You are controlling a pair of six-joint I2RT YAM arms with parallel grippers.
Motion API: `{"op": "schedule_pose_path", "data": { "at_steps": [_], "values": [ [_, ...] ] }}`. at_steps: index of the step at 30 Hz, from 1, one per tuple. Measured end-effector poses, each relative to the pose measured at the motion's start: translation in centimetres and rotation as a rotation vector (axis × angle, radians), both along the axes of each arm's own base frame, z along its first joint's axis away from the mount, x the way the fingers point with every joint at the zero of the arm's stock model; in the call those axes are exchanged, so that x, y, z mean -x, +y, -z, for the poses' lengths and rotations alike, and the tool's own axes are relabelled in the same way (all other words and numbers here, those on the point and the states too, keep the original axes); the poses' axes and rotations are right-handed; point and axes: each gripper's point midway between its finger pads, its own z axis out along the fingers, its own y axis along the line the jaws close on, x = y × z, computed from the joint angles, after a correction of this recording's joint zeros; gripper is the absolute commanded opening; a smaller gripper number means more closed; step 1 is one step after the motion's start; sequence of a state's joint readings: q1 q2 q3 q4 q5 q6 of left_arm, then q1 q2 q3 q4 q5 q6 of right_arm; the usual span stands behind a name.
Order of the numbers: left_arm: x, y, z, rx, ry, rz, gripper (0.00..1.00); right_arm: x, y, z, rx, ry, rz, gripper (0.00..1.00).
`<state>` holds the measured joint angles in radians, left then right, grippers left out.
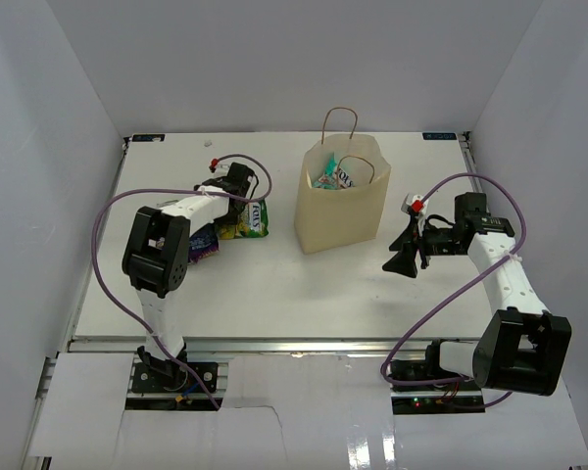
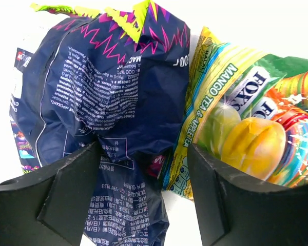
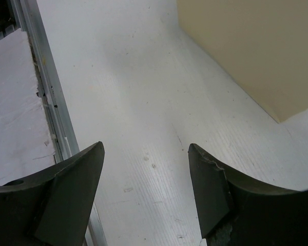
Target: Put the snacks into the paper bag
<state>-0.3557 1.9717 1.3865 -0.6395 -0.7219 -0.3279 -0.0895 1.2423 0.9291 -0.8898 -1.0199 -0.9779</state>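
The kraft paper bag stands upright and boxy at the middle of the white table. Its mouth is open, and its two twisted loop handles stand above the rim. A few glossy packets, teal and white, already lie inside. The other snacks sit in a heap at the table's left. They are a crumpled dark blue bag of creased foil with pink zigzag print and a shiny green-yellow pack pressed against its side. The left gripper is down over this heap. Its blunt black fingers are spread apart, and the blue bag bulges up between them. From this close view it is hard to tell whether the pads press the foil or only flank it. The right gripper hangs over bare, faintly ribbed tabletop near the paper bag's smooth matte wall. Its wedge-shaped fingers are wide apart and hold nothing. An aluminium rail runs along the table's edge.
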Motion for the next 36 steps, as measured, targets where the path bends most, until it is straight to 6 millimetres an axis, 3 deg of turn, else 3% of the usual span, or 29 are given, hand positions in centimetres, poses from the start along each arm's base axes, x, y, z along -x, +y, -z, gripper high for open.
{"op": "schedule_pose_path", "data": {
  "at_steps": [11, 14, 17, 18, 23, 24, 26, 29, 36],
  "values": [
    [1.4, 0.9, -0.2, -0.008, 0.016, -0.005, 0.77, 0.0, 0.0, 0.1, -0.002, 0.007, 0.002, 0.73],
    [2.0, 2.1, 0.6, -0.02, 0.044, -0.018, 0.71, 0.0, 0.0, 0.1, -0.003, 0.01, 0.003, 0.73],
    [2.5, 2.8, 1.1, -0.016, 0.071, -0.026, 0.52, 0.0, 0.0, 0.1, -0.003, 0.011, 0.004, 0.73],
    [2.5, 2.9, 1.2, -0.011, 0.075, -0.025, 0.42, 0.0, 0.0, 0.1, -0.003, 0.011, 0.004, 0.73],
    [2.5, 2.7, 1.1, 0.003, 0.087, -0.009, 0.16, 0.0, 0.0, 0.1, -0.003, 0.011, 0.004, 0.73],
    [2.4, 2.6, 1.0, 0.013, 0.087, -0.003, 0.05, 0.0, 0.0, 0.1, -0.003, 0.011, 0.004, 0.73],
    [2.5, 2.0, 0.6, 0.051, 0.089, 0.021, 0.0, 0.0, 0.0, 0.1, -0.003, 0.011, 0.004, 0.73],
    [2.3, 1.2, -1.6, 0.127, 0.044, 0.052, 0.0, 0.0, 0.0, 0.1, -0.003, 0.013, 0.005, 0.73],
    [3.0, -2.4, -10.1, 0.385, -0.16, 0.201, 0.0, 0.2, 0.2, -0.3, -0.013, 0.001, -0.012, 0.73]
  ]
}}
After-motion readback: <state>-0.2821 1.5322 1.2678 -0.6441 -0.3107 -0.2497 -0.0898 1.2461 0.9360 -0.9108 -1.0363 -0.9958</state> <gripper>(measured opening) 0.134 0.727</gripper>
